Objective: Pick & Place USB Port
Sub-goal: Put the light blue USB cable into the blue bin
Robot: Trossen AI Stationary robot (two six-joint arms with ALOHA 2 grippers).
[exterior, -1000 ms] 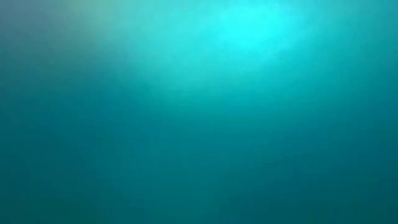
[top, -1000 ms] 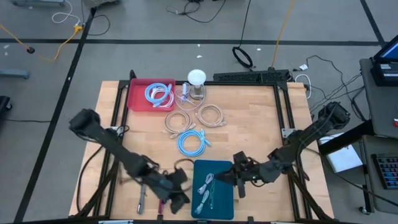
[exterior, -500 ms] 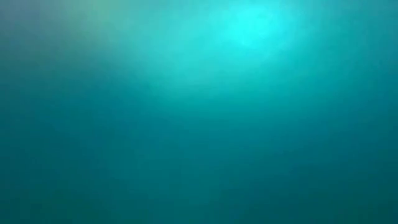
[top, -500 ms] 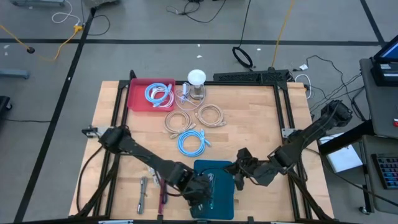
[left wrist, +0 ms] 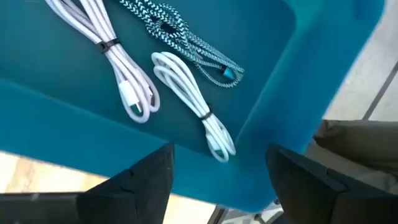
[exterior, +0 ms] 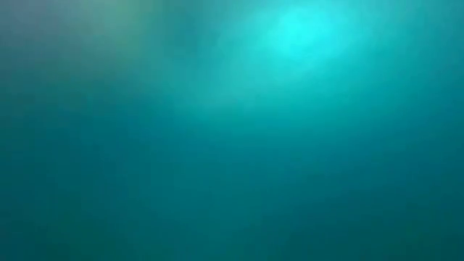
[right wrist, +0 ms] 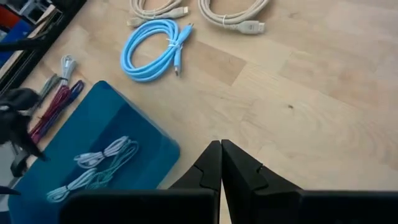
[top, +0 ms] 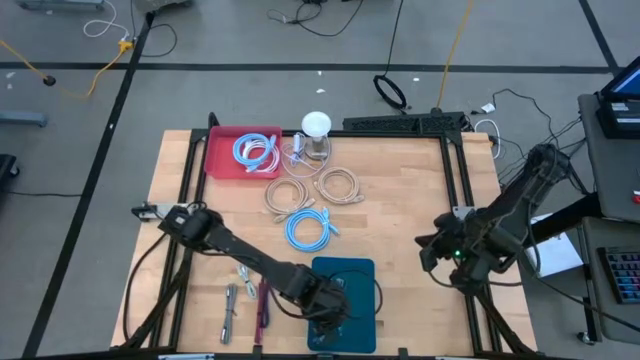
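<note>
We are working over the wooden table (top: 400, 215), where the left arm is reaching low across the front edge to the teal tray (top: 355, 272), while the right arm is waiting off by the table's right side with its right gripper (right wrist: 221, 163) pressed fully shut and empty. The left gripper (left wrist: 219, 167) is hanging just over the tray's near wall with its two dark fingers (left wrist: 147, 180) spread wide and nothing between them, so we are judging the step in hand to be the reach down to pick a cable bundle out of the tray. To do it well, we are wanting to come down clear of the tray wall, keeping the fingers apart until they are around one bundle and not snagging a loop of another. Inside the tray three tied USB cable bundles are lying apart from one another: a longer white cable (left wrist: 118, 59), a shorter white cable (left wrist: 189, 99) nearest the fingers with its plug ends pointing toward them, and a teal-and-white braided cable (left wrist: 177, 34) beyond. Outside the tray, a dark red cable (right wrist: 53, 112) and a grey one beside it are waiting on the wood by the tray's left side.
</note>
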